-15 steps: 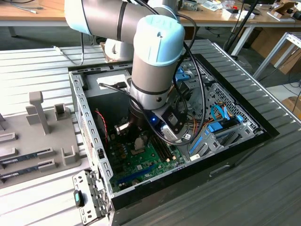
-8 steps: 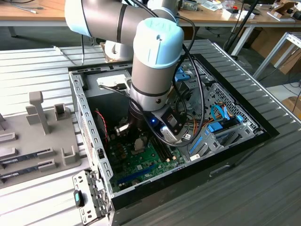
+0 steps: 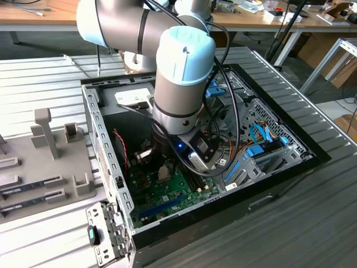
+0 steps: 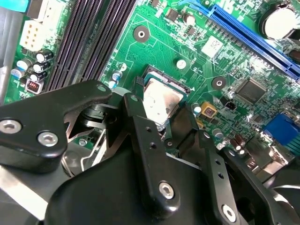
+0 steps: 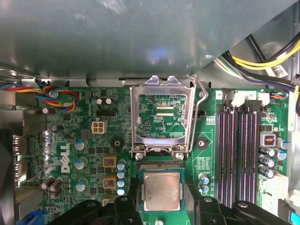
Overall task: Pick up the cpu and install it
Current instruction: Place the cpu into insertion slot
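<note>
The cpu [image 5: 161, 190], a silvery square chip with a thin green rim, sits between my gripper's two black fingers [image 5: 134, 202], directly over the open socket on the green motherboard [image 5: 89, 140]. A strip of the socket's gold contacts still shows past one edge of the chip. In both wrist views my gripper [image 4: 163, 110] is shut on the chip's two opposite sides. The socket's metal load plate [image 5: 161, 117] stands flipped open, with its lever [image 5: 202, 105] raised. In the exterior view the arm reaches down into the computer case [image 3: 106, 139] and my gripper [image 3: 162, 167] hangs low over the board.
Dark memory slots [image 5: 239, 150] run beside the socket, and coloured cable bundles [image 5: 262, 61] lie near them. A blue expansion slot [image 4: 253, 37] crosses the board. A grey fixture [image 3: 50, 145] with memory sticks stands at the exterior view's left. The case walls close in around the arm.
</note>
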